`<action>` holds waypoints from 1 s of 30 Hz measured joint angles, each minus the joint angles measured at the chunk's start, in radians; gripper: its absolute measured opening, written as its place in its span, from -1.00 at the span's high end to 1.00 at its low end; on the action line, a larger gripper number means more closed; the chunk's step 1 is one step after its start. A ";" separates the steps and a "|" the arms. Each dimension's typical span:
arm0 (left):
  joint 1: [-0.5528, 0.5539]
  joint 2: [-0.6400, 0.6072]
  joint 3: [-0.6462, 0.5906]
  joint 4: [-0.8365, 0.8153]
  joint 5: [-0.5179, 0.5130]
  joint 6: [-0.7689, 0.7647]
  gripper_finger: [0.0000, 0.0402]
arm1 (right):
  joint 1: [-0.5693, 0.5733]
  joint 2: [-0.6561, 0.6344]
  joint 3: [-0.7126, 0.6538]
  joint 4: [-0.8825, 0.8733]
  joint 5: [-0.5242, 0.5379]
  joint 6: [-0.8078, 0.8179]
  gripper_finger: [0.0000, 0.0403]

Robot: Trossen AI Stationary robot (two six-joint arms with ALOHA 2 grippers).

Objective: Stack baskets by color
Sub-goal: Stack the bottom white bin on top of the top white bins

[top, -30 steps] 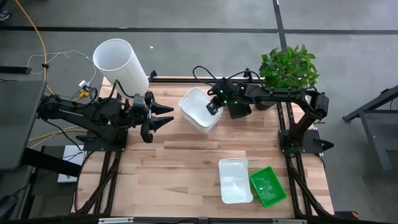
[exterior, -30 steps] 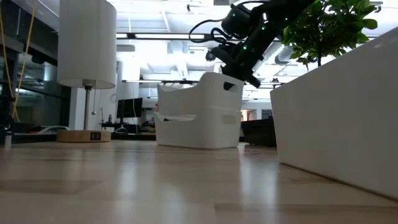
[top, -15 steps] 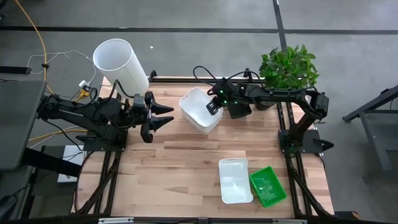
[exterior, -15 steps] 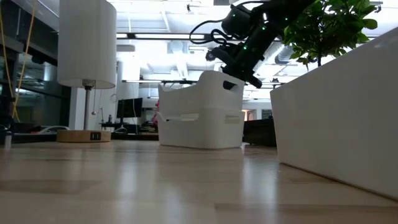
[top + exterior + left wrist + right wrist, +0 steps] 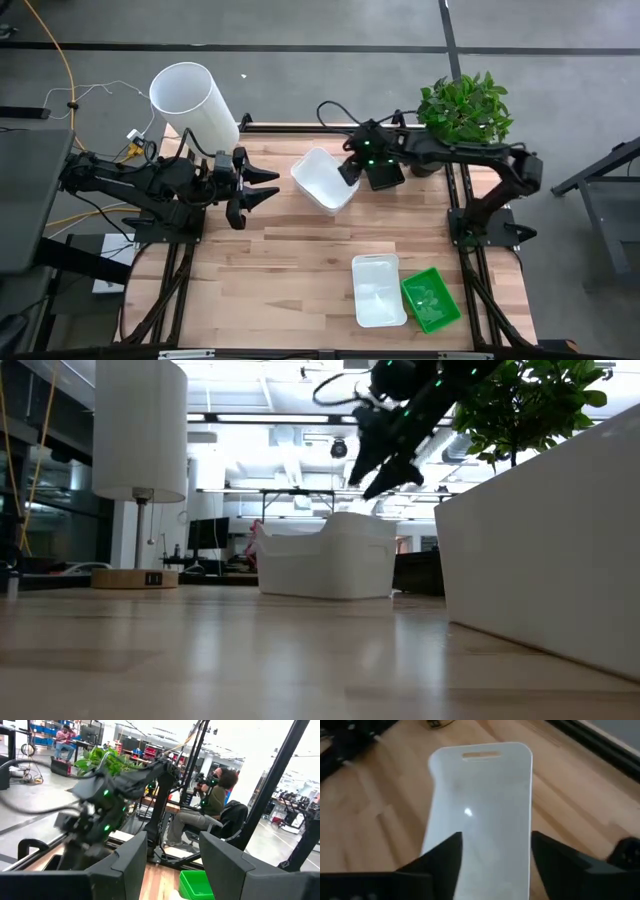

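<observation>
Wooden table (image 5: 300, 250); white basket (image 5: 323, 179) resting flat; workshop behind.

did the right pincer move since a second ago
Yes. In the low view the right pincer has lifted off the white basket, which now sits flat on the table, and stands higher against the plant.

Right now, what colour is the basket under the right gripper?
White basket, plain; right wrist view shows it best.
</observation>
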 joint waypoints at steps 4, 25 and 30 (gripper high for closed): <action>0.000 0.000 0.000 -0.001 0.000 0.000 0.15 | 0.025 -0.104 0.000 -0.168 -0.094 0.056 -0.30; 0.000 0.000 0.000 -0.008 0.000 0.000 0.15 | 0.788 -0.217 -0.002 -0.529 0.139 0.593 -0.32; 0.002 0.000 0.000 -0.009 0.000 0.000 0.15 | 0.863 -0.215 -0.002 -0.668 0.168 0.630 -0.32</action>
